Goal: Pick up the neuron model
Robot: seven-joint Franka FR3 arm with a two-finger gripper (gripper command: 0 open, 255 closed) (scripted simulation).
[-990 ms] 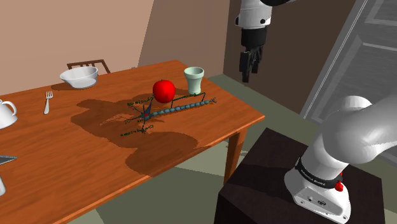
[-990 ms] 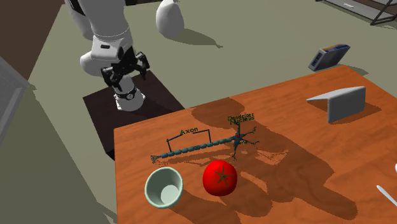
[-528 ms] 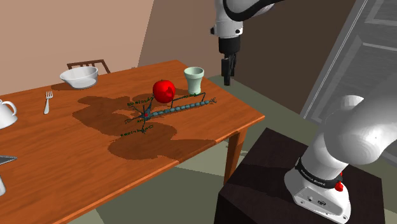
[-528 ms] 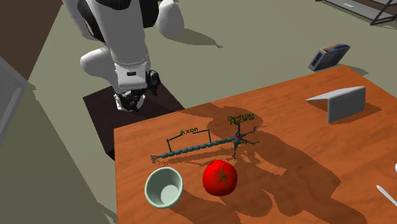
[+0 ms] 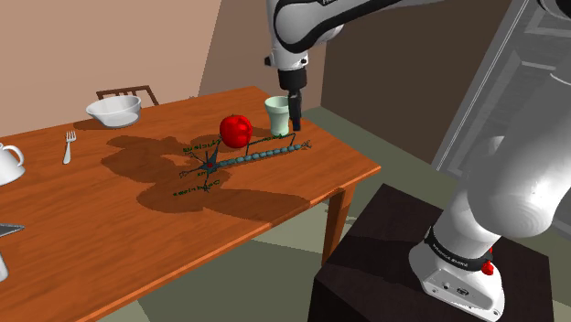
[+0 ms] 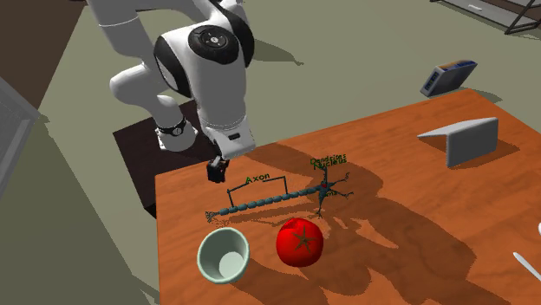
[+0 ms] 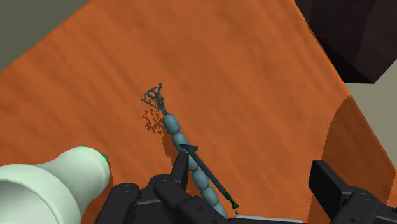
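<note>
Orange-brown wood is what I see under everything: the wooden desk [image 5: 91,229] [image 6: 416,225] [image 7: 242,76] carries the blue-grey neuron model with its beaded axon and small green labels [image 5: 247,157] [image 6: 277,197] [image 7: 184,149], lying flat near the desk corner closest to the dark box stand [image 5: 384,265] [image 7: 343,32]. The all-black two-finger gripper [image 5: 296,123] [image 6: 218,173] [image 7: 251,181] points straight down and hangs over the axon end of the model, clear of it. From my wrist feed its fingers stand apart with the beaded chain and its thin dark rod showing between them, and the chain runs out past one finger to the frayed tip of the axon.

A pale green cup [image 5: 279,112] [image 6: 224,256] [image 7: 51,184] stands upright near that same axon end, just beside the gripper in the shoulder view. A glossy red tomato [image 5: 235,130] [image 6: 300,241] sits next to the cup, just beside the model's middle, on the side away from the stand. The branched cell body lies at the model's other end, further in over the desk.

Well apart from all this, at the far end of the desk, I can make out a white bowl [image 5: 113,111], a silver fork [image 5: 68,146] and a white mug [image 5: 7,163]. The second exterior view also shows a grey folded card [image 6: 459,139] standing on the desk
</note>
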